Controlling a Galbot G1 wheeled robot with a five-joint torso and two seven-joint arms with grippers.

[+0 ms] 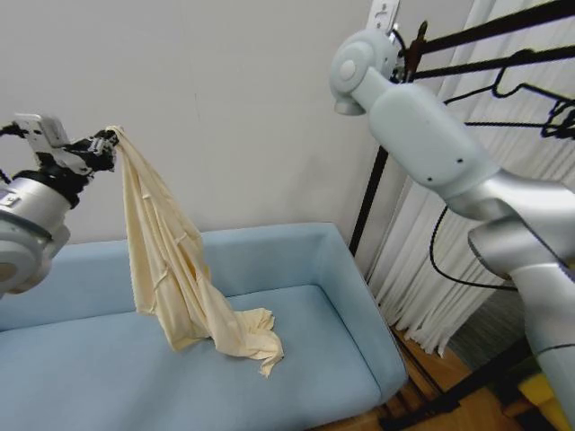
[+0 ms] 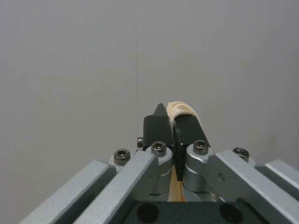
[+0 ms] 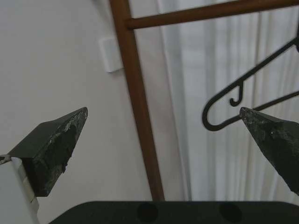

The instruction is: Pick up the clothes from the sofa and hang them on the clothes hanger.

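Pinching a fold of the cream garment (image 1: 171, 269), the left gripper (image 1: 106, 144) holds it high; the cloth drapes below, its tail apparently touching the blue sofa (image 1: 314, 377). The right gripper (image 3: 163, 135) is spread and empty beside the rack post (image 3: 140, 116), with a black hanger (image 3: 241, 91) just beyond. The pickup looks nearly done, but the hanging is not yet begun.

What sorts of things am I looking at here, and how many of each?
Cream garment: 1
Light blue sofa: 1
Clothes rack: 1
Black hangers on the rack: 2
Grippers: 2, the left gripper shut on the garment and holding it above the sofa, the right gripper open up by the rack
Total: 7
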